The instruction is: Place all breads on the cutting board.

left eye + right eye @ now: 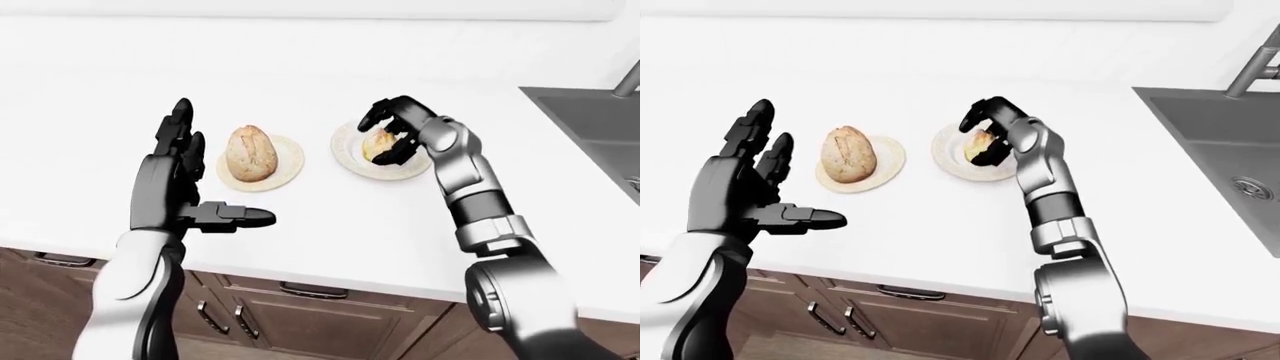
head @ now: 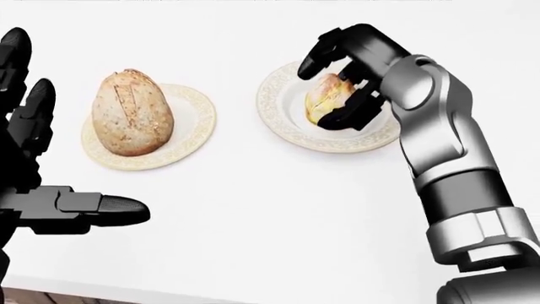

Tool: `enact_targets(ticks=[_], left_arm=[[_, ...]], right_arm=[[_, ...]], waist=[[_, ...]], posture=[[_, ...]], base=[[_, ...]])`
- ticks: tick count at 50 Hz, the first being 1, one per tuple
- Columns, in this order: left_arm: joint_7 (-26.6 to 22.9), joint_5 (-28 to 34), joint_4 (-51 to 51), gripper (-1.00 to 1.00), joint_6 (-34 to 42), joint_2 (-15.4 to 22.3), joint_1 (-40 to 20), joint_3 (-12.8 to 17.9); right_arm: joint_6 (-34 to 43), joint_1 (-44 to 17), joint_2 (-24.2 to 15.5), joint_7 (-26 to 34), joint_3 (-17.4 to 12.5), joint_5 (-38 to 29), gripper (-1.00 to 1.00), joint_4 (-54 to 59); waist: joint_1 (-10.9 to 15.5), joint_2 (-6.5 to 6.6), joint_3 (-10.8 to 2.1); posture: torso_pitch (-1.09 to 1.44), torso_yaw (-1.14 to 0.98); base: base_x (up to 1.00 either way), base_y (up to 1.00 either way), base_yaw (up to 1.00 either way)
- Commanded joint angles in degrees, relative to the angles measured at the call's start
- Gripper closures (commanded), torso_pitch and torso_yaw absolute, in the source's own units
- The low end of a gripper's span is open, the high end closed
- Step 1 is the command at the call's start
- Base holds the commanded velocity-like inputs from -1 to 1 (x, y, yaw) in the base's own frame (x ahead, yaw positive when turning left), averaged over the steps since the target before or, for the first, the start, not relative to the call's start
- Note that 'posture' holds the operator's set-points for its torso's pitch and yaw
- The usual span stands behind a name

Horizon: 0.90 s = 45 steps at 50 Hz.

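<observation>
The right hand (image 2: pixel 342 82) curls its fingers (image 2: pixel 319 56) around the small roll (image 2: pixel 327 96) on the right plate (image 2: pixel 287 130), the roll lying between them. The left hand (image 1: pixel 185 191) hangs spread beside the loaf (image 2: pixel 131 113). No cutting board shows.
</observation>
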Motion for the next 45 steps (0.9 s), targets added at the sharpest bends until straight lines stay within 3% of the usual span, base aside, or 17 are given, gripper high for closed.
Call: enact_targets(ticks=[1, 12, 20, 25, 32, 37, 40, 45], left_arm=[[0.23, -0.59, -1.92, -1.0, -1.43, 0.55, -1.12, 0.5], [0.95, -1.45, -2.96, -1.0, 0.07, 1.1, -1.77, 0.49], [1.31, -1.74, -3.72, -1.0, 1.81, 1.62, -3.02, 0.51], [1.94, -1.44, -4.28, -1.0, 3.68, 2.32, -4.96, 0.07], [2.53, 0.17, -3.77, -1.0, 9.28, 4.58, -12.23, -1.2], [1.69, 3.45, 3.25, -1.0, 8.69, 6.53, -18.34, -3.52], [1.09, 7.73, 9.71, -1.0, 3.68, 8.03, -20.19, -5.7], [-0.64, 12.05, 16.72, -1.0, 1.92, 7.06, -23.74, -6.28]], right_arm=[[-0.18, -1.11, -0.35, -0.28, 0.14, -1.03, 0.04, -0.48], [1.47, -2.28, -0.97, -0.63, -0.64, -1.79, 0.56, -4.91], [8.53, -3.7, -3.16, 4.75, -2.54, -0.1, 0.95, -19.45], [15.99, 0.87, -3.77, 12.83, -3.01, -0.26, 1.0, -37.18], [22.29, 3.74, -4.26, 17.84, -3.86, 0.64, 1.0, -50.82], [24.92, 4.52, -3.97, 19.06, -3.77, 1.05, 1.0, -54.92], [24.69, 4.41, -4.27, 18.98, -3.85, 1.37, 1.0, -55.14], [24.64, 4.38, -4.56, 18.72, -3.94, 1.67, 1.0, -54.88]], waist=[[-0.02, 0.17, -1.06], [0.13, 0.19, -1.04], [0.18, 0.17, -0.6], [0.24, -0.03, -0.14], [0.07, -0.25, 0.01], [0.03, -0.18, 0.29], [-0.07, -0.04, 0.29], [-0.14, -0.09, 0.15]], posture=[[0.0, 0.0], [0.0, 0.0], [0.0, 0.0], [0.0, 0.0], [0.0, 0.0], [0.0, 0.0], [0.0, 0.0], [0.0, 0.0]], base=[[0.0, 0.0, 0.0], [0.0, 0.0, 0.0], [0.0, 0.0, 0.0], [0.0, 0.0, 0.0], [0.0, 0.0, 0.0], [0.0, 0.0, 0.0], [0.0, 0.0, 0.0], [0.0, 0.0, 0.0]])
